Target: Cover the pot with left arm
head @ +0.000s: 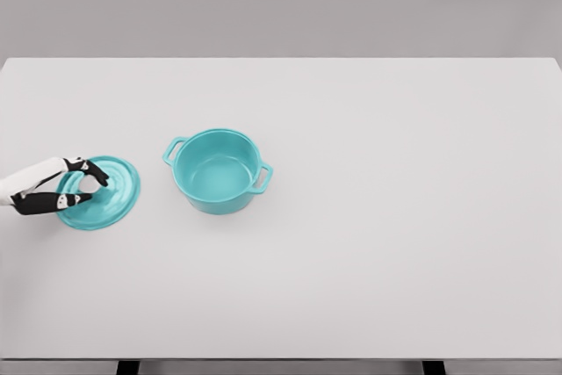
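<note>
At the table's left edge our left hand (68, 189) has its fingers curled round the lid's (110, 192) knob, we judge for lifting. The lid lies flat, just beside the open pot (217, 170), not yet covering it.

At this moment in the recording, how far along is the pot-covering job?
Early. Done: the left hand has reached the round teal lid, which lies on the white table left of the pot. In hand: its fingers are curled around the lid's middle, apparently at the knob. Left: lift the lid, carry it right, and set it on the open teal two-handled pot, which is uncovered.
</note>
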Robot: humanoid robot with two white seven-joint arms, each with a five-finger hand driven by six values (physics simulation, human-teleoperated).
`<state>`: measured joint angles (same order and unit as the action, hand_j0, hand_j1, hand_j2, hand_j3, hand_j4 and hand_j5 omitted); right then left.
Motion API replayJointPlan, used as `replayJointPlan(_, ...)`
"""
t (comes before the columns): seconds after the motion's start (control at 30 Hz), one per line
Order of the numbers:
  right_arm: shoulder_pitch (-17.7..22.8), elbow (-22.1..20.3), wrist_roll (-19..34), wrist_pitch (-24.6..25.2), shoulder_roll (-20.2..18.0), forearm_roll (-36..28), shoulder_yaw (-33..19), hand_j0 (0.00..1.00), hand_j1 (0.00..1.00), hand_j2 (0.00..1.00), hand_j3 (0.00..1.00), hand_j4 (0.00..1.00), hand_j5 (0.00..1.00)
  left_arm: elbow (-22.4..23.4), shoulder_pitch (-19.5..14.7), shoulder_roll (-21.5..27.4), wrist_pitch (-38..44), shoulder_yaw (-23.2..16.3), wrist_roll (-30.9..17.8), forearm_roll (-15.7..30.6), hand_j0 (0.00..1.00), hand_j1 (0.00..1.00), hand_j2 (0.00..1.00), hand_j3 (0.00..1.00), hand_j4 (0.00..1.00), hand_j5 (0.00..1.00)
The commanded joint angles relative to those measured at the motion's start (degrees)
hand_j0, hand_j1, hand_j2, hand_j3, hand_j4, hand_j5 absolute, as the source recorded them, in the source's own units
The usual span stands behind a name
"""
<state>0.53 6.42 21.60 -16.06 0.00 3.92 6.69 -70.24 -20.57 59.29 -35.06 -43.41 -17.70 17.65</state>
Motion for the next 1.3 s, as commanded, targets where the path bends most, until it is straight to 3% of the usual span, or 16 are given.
replayJointPlan(0.0,0.00,0.00,0.02,-0.03,0.00,0.04,-0.01,1.00,1.00,1.00,1.00,1.00,1.00,-1.30,0.09,0.21,0.06,0.08,-0.06,0.55,0.51,0.51,0.51,0.51,0.51,0.51)
replayJointPlan(0.47,0.00,0.00,0.02,-0.03,0.00,0.04,-0.01,1.00,1.00,1.00,1.00,1.00,1.00,-7.36,-0.09,3.46,0.06,0.69,0.12,3.98,0.51,0.51,0.51,0.51,0.51,0.51)
replayJointPlan(0.87,0.00,0.00,0.02,-0.03,0.00,0.04,-0.01,1.00,1.00,1.00,1.00,1.00,1.00,-8.86,-0.70,3.81,0.06,1.13,-0.15,3.62,0.51,0.51,0.51,0.51,0.51,0.51)
replayJointPlan(1.27,0.00,0.00,0.02,-0.03,0.00,0.04,-0.01,1.00,1.00,1.00,1.00,1.00,1.00,-14.31,-2.11,6.53,0.06,1.22,0.38,3.71,0.50,0.50,0.50,0.50,0.50,0.50)
